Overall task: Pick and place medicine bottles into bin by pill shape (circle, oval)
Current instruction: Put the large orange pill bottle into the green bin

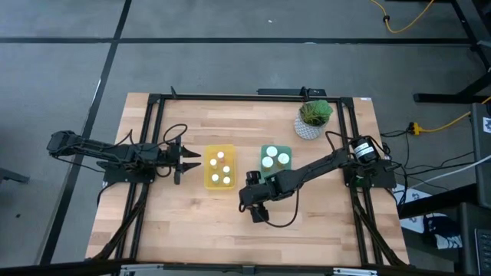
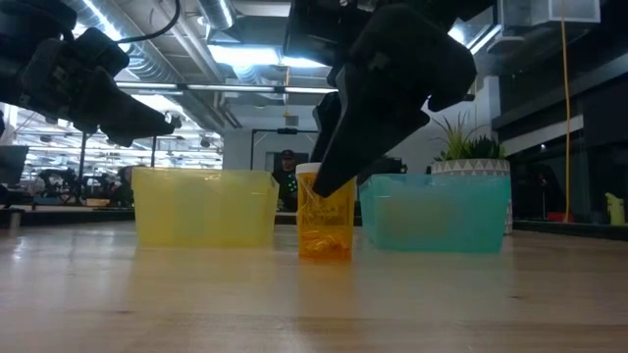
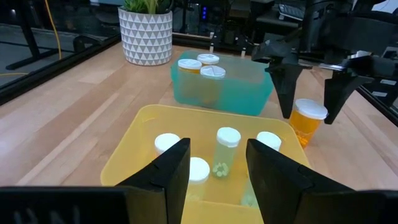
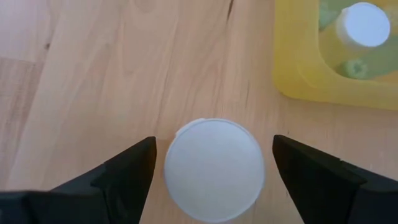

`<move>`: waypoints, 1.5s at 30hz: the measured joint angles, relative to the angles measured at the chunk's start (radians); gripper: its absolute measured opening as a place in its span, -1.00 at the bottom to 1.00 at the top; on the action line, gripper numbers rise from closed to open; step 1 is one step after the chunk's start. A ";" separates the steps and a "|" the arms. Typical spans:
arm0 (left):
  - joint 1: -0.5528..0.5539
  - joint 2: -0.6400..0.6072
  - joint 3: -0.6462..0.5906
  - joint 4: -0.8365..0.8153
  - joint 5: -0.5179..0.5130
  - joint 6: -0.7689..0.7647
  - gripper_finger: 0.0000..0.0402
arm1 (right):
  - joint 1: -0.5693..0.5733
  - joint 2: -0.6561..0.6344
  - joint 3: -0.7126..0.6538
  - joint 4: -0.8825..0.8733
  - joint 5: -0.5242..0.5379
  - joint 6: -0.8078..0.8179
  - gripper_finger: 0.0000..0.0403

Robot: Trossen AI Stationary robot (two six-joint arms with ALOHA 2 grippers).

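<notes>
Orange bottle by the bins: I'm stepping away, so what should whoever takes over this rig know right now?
Right pincer: open, straddling the white-capped orange plastic bottle standing on the wooden table between the bins, not yet gripping.
Left pincer: open, empty, hovering at the yellow plastic bin.
Done: five white-capped bottles in the yellow bin, three in the green plastic bin.
Left: grip the orange bottle and bin it by pill shape.

Orange bottle (image 1: pixel 252 201) hidden under right arm
</notes>
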 joint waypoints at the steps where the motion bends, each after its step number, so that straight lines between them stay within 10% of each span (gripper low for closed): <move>1: 0.000 0.000 0.000 0.000 0.000 0.000 -0.25 | 0.000 0.000 0.000 0.000 0.000 0.001 0.60; 14: 0.000 0.000 0.000 0.000 0.000 0.000 -0.25 | 0.000 0.000 0.000 0.005 0.000 0.089 0.04; 45: 0.000 0.000 0.000 0.000 0.000 0.000 -0.25 | 0.065 -0.414 -0.086 -0.388 0.250 0.481 0.04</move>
